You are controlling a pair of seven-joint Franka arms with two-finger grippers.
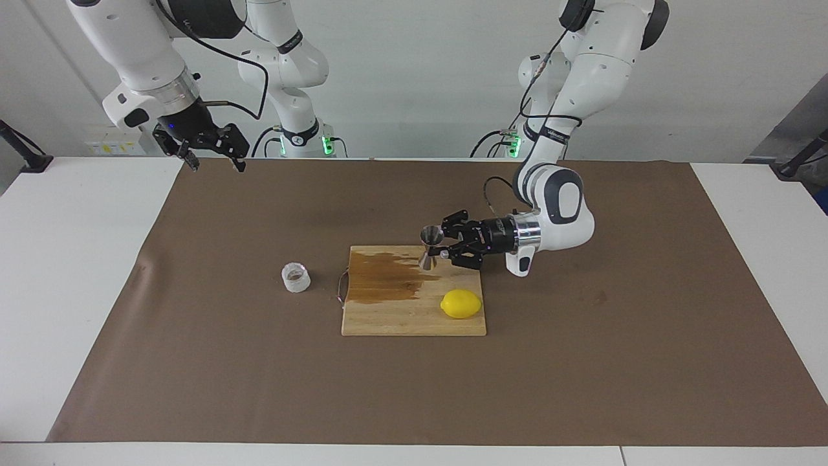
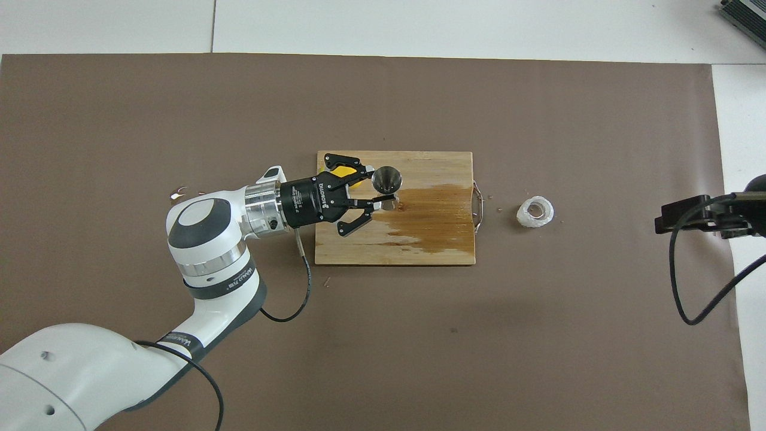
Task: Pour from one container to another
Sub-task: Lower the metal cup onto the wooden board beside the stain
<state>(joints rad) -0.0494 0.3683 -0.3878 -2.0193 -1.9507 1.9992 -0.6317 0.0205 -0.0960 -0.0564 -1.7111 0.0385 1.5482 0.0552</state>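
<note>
Right gripper [image 1: 212,158] waits raised over the mat's right-arm edge, fingers spread, empty. Left gripper [image 1: 446,244], turned sideways, is clamped on the jigger [image 1: 429,247], upright in the air above the cutting board [image 1: 414,317], probably steadying it for pouring. Cup [image 1: 295,277] sits on the mat beside the board's handle end. Lemon [image 1: 460,303] lies farther out.

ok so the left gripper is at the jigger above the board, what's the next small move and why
Probably carry it sideways, toward the board's handle end and the robot side, if the grip holds. The left gripper has its fingers on either side of the jigger's waist, and the jigger is held upright in the air above the wet cutting board. The cup sits apart on the brown mat, toward the right arm's end. The right gripper waits, raised.
</note>
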